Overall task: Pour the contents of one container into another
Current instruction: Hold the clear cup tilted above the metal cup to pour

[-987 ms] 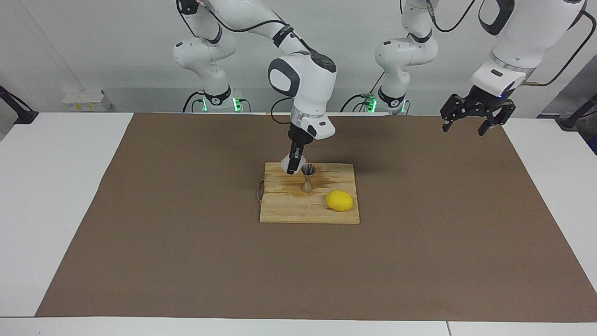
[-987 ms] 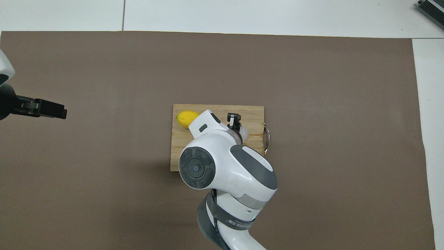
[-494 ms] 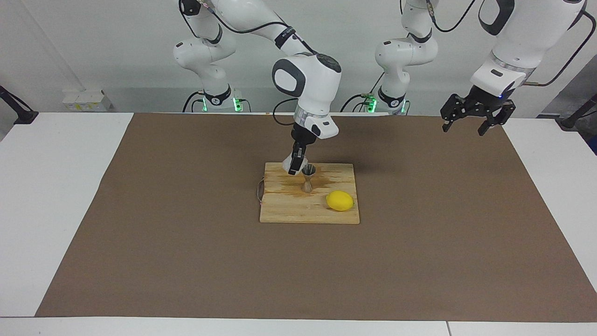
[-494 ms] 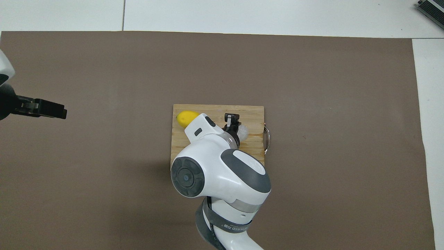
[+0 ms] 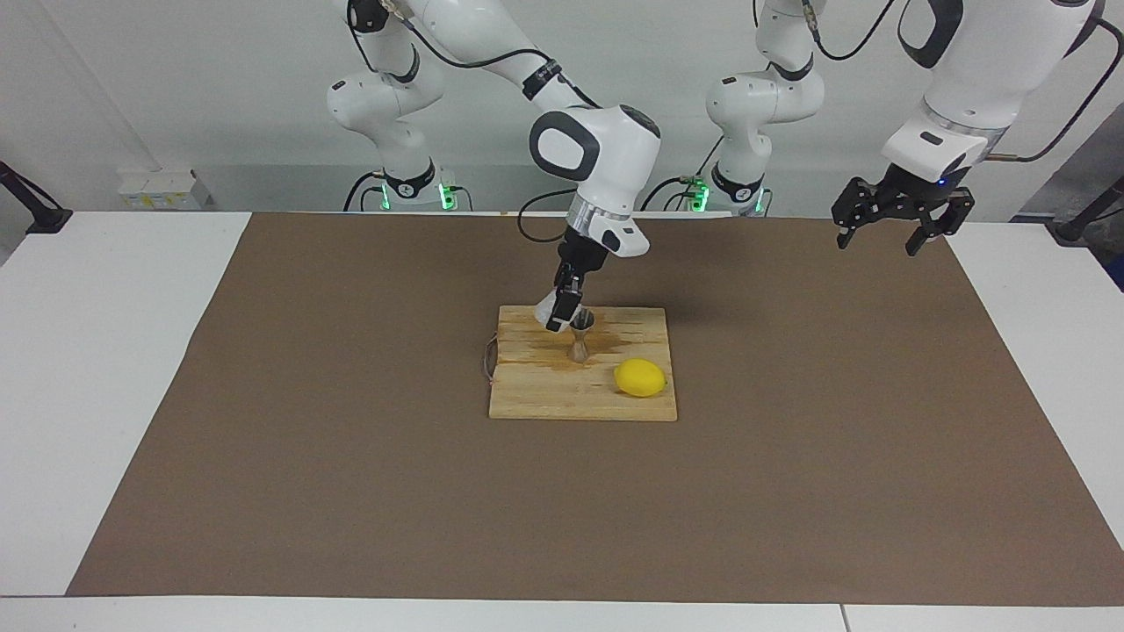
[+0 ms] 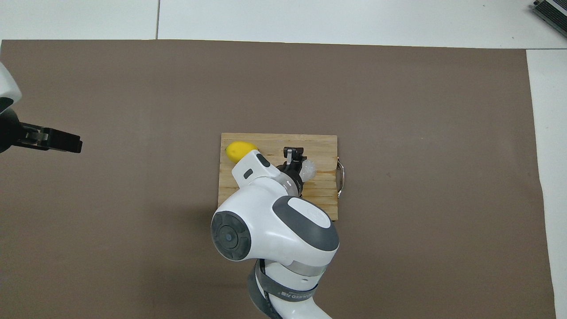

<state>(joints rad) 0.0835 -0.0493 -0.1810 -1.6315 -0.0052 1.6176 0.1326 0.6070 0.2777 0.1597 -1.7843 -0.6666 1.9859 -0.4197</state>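
Wooden board (image 5: 544,399) mid-mat; lemon (image 5: 639,377) at its edge toward the left arm's end. Right arm has swung its wrist over in the last second, tipping further. Right gripper (image 5: 557,321) clamped on the clear cup (image 5: 545,309), now tilted with its mouth at the rim of the steel jigger (image 5: 580,336), upright on the board. Reads as the pour underway; no stream discernible. Left gripper (image 5: 882,235) waits, jaws apart, empty, over the mat's corner.
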